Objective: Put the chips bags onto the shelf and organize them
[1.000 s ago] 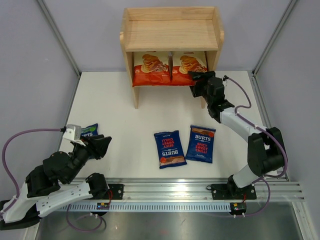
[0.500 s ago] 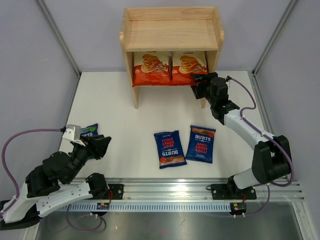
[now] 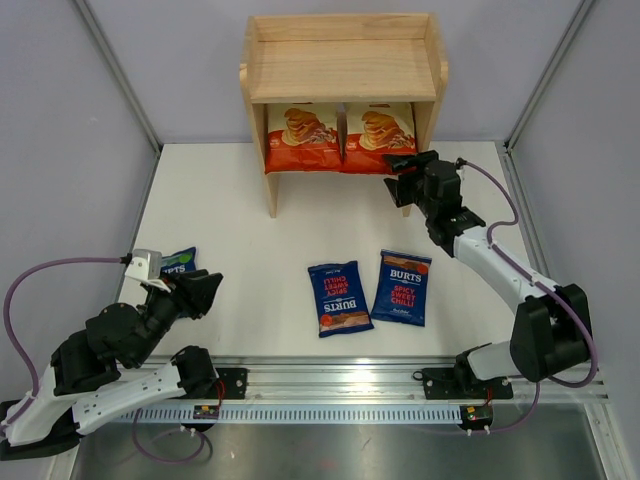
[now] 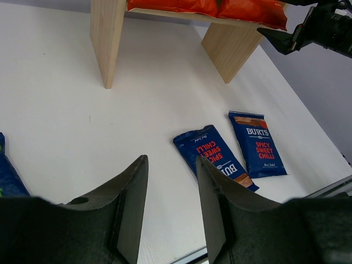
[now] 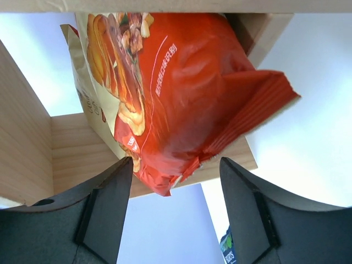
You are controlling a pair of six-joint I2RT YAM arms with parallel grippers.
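Observation:
The wooden shelf (image 3: pixel 343 68) stands at the back. On its lower tier lie two cream-and-red-orange chips bags (image 3: pixel 303 138) (image 3: pixel 378 134). My right gripper (image 3: pixel 398 164) hovers open just off the right bag's front corner. In the right wrist view that bag (image 5: pixel 187 82) hangs over the shelf board, apart from both fingers (image 5: pixel 110 203) of my right gripper (image 5: pixel 176 163). Two dark blue Burts bags (image 3: pixel 339 298) (image 3: pixel 402 287) lie flat on the table. A blue-green bag (image 3: pixel 179 262) peeks from behind my left arm. My left gripper (image 4: pixel 172 160) is partly open and empty, high over the table.
The shelf's top tier (image 3: pixel 345 40) holds nothing. Its right leg (image 4: pixel 228 52) and left leg (image 4: pixel 105 41) rest on the white table (image 3: pixel 230 215). Grey walls close in both sides, and an aluminium rail (image 3: pixel 400 380) runs along the near edge.
My right gripper has drawn back a little to the right, away from the shelf front, and its elbow has swung outward. The left arm and all the bags have stayed put.

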